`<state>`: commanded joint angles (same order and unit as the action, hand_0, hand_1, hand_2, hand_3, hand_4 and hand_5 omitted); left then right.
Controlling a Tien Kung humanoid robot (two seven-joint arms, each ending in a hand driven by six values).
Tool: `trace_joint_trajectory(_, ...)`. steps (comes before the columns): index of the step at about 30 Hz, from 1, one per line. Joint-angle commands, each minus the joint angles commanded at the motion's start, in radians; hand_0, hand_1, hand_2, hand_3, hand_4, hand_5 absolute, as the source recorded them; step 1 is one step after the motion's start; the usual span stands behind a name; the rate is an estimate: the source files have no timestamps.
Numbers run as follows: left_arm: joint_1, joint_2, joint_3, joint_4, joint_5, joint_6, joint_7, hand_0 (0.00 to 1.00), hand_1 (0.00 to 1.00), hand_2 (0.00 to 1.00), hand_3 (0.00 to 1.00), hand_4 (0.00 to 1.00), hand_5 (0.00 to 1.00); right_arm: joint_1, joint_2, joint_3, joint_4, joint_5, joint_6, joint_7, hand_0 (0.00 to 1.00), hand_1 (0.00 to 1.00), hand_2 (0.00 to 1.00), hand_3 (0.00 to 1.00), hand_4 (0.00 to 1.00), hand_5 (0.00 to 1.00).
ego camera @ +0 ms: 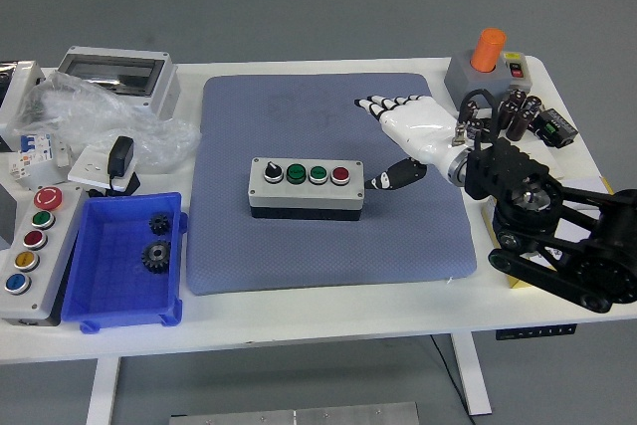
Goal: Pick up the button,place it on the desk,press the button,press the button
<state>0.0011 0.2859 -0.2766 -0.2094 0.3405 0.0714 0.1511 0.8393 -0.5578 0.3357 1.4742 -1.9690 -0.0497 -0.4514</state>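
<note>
A grey button box (305,187) lies on the blue mat (318,116). It carries a black selector knob, two green buttons and a red button (340,175). My right hand (406,131), white with black fingertips, hovers open to the right of the box, apart from it, fingers spread and pointing up-left, thumb (393,178) pointing toward the box's right end. The black right arm (557,236) comes in from the lower right. The left arm is out of view.
A blue bin (100,291) with two gears stands at the front left. A second button box (28,246) lies left of it. A plastic bag, a grey enclosure (114,75) and a charger lie at the back left. An orange-topped switch (488,62) and capacitors (513,116) stand at the back right.
</note>
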Motion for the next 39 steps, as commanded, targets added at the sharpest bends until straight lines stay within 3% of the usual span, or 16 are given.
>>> trace_joint_trajectory(3,-0.001,0.002,-0.002,0.0,0.002,0.001,-0.001,0.618,0.628,0.561,0.596,0.578,0.327,0.003,-0.033,0.005,0.085,0.03,0.077,-0.081,0.788,0.868,0.998,0.998,0.998,0.526)
trace_joint_trajectory(4,-0.001,0.002,-0.002,0.0,0.002,0.001,-0.001,0.619,0.626,0.561,0.595,0.572,0.321,0.006,-0.038,0.003,0.108,0.037,0.097,-0.102,0.728,0.776,0.84,0.998,0.922,0.423)
trace_joint_trajectory(9,-0.003,0.004,0.0,0.0,0.0,0.001,-0.002,0.619,0.626,0.561,0.595,0.572,0.321,0.025,-0.024,-0.033,0.217,0.084,0.176,-0.178,0.728,0.776,0.84,0.998,0.922,0.423)
trace_joint_trajectory(10,-0.003,0.003,0.001,0.0,-0.001,0.001,-0.002,0.618,0.626,0.561,0.596,0.569,0.319,0.029,-0.016,-0.041,0.227,0.092,0.178,-0.181,0.622,0.644,0.556,0.998,0.603,0.119)
trace_joint_trajectory(15,-0.003,0.002,0.005,0.0,-0.004,0.001,-0.001,0.618,0.626,0.561,0.596,0.569,0.319,0.042,0.032,-0.076,0.223,0.114,0.174,-0.184,0.622,0.644,0.556,0.998,0.603,0.119)
trace_joint_trajectory(16,-0.003,0.002,0.006,0.0,-0.004,0.001,-0.001,0.618,0.626,0.561,0.596,0.568,0.318,0.043,0.038,-0.08,0.217,0.117,0.173,-0.183,0.562,0.566,0.317,0.998,0.402,0.002)
trace_joint_trajectory(23,-0.001,0.001,0.007,0.001,-0.005,0.0,0.0,0.618,0.625,0.561,0.596,0.567,0.316,0.045,0.065,-0.103,0.158,0.129,0.171,-0.18,0.556,0.546,0.308,0.998,0.386,0.002)
trace_joint_trajectory(39,-0.003,0.001,0.005,0.0,-0.003,0.001,-0.002,0.618,0.625,0.56,0.595,0.566,0.318,0.077,0.062,-0.177,0.153,0.135,0.172,-0.186,0.538,0.529,0.303,0.998,0.376,0.002)
